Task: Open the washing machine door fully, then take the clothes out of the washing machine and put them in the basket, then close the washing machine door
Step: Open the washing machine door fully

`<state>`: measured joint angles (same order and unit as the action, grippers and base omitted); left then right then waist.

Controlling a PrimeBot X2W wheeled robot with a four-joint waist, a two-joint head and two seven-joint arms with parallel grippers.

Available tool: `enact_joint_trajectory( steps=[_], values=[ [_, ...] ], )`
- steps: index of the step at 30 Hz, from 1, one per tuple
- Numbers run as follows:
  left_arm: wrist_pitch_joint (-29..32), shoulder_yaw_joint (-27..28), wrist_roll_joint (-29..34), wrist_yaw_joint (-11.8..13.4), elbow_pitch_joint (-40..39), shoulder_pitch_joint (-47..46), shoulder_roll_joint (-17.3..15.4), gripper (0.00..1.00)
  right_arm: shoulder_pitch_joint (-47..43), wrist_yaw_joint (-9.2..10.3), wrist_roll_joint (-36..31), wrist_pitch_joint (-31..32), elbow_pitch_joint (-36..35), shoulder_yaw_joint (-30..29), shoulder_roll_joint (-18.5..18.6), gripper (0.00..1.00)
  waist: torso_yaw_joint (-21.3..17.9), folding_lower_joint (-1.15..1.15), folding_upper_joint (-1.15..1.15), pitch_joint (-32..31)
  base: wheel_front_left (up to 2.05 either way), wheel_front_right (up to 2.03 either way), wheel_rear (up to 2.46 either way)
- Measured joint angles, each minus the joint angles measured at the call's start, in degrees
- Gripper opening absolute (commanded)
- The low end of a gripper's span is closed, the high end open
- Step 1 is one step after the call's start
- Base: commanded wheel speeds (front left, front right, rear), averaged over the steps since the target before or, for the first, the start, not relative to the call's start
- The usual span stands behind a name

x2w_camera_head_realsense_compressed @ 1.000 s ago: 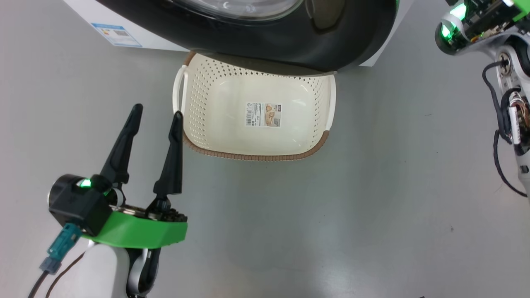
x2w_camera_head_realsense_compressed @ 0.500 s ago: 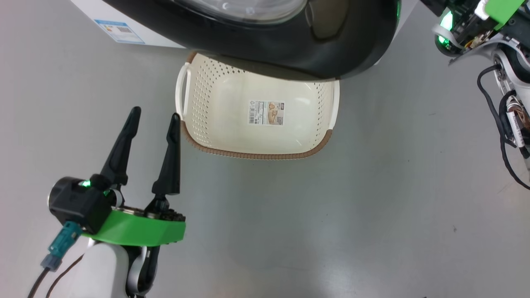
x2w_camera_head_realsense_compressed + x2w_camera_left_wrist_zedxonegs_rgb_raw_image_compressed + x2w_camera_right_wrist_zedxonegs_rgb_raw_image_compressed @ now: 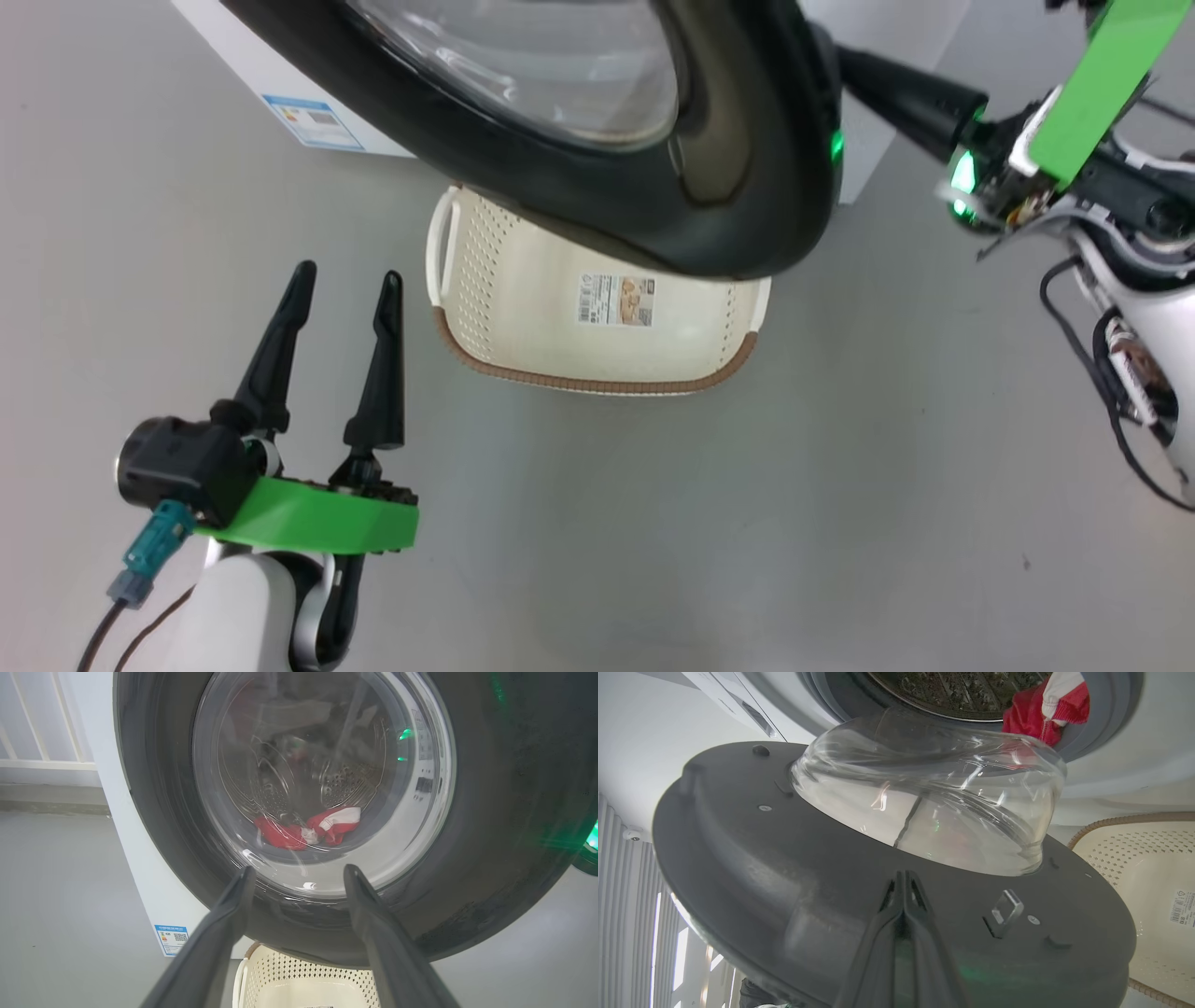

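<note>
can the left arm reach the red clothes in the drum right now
Probably not yet: the partly open washing machine door stands between the open left pincer and the clothes.

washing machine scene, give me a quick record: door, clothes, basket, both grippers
door: partly open, swung out above the basket
clothes: red and white, inside the washing machine
basket: on the floor below the door, nothing in it but a sticker on its bottom
left gripper: open, empty, beside the basket
right gripper: shut, at the door's inner face
stage: door not fully open, no clothes out yet
</note>
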<state>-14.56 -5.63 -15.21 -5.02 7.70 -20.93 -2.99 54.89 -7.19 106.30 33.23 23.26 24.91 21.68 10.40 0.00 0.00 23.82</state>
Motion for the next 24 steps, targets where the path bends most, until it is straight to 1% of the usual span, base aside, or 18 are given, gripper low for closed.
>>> enact_joint_trajectory(
  steps=[8,24],
  values=[
    [0.00,-0.29,0.00,0.14,0.86,1.73,0.04,1.00,-4.07,0.00,3.69,-1.25,-1.30,3.03,0.97,0.00,1.58,0.00,0.00,-3.21,0.00,0.00,0.00],
    [0.23,-1.19,-0.53,2.05,1.81,5.04,0.11,1.00,-11.65,0.01,10.21,-5.12,-3.33,8.68,1.49,0.00,6.04,0.00,0.00,-10.01,0.00,0.00,0.00]
  ],
)
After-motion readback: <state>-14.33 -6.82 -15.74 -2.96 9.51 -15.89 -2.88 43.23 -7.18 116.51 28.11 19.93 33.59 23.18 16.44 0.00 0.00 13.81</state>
